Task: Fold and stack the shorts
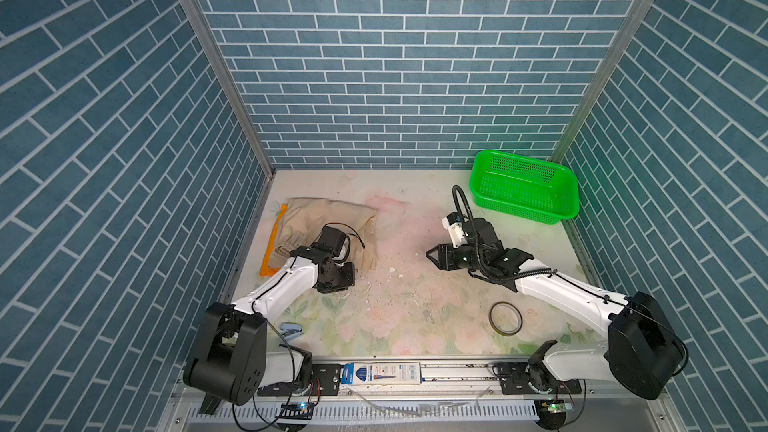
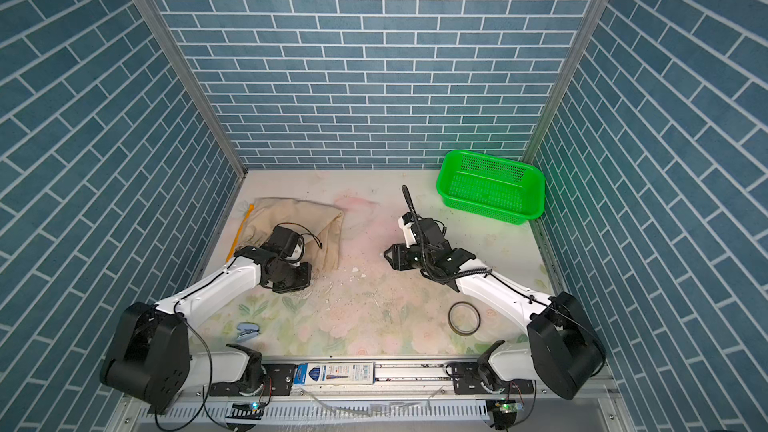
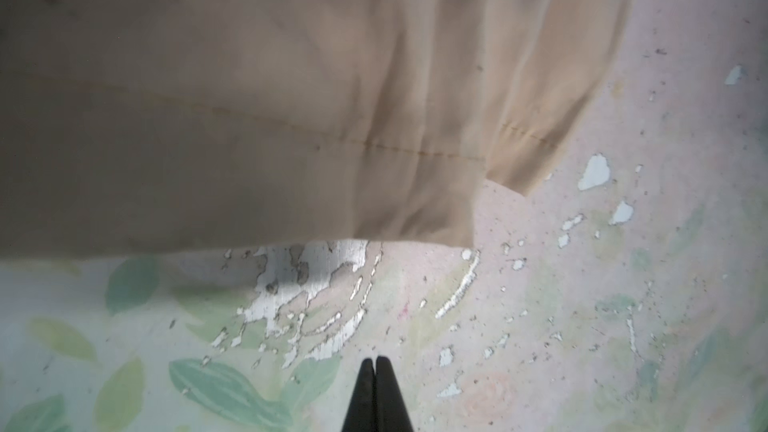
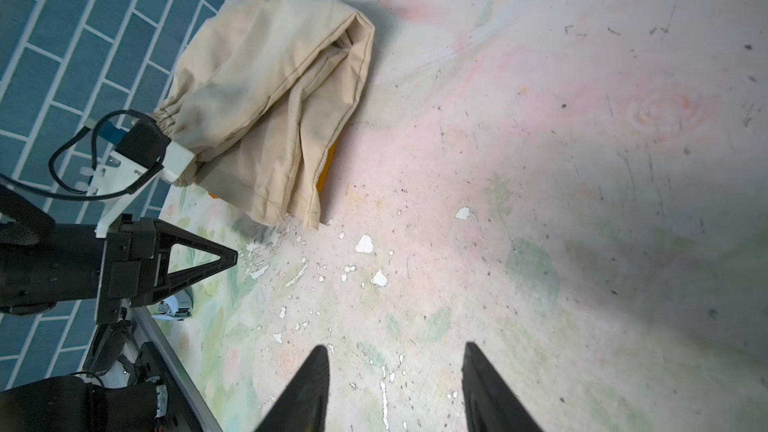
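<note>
Floral table (image 1: 415,297), left edge: beige shorts (image 1: 328,214) folded atop orange shorts (image 1: 272,243). Next we lift left gripper (image 3: 375,367), clenched & empty, clear w/o snagging them; right gripper (image 4: 395,351) gapes, empty.

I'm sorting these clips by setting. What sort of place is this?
Most likely a lab robot cell, not a home: the left arm and right arm are mounted on a metal rail, and brick-print panels in aluminium posts box in the worn floral tabletop.

No legible writing anywhere: the blue-and-white packet (image 1: 380,373) lying on the front rail (image 1: 457,372) carries some print, but it's far too small to read.
</note>
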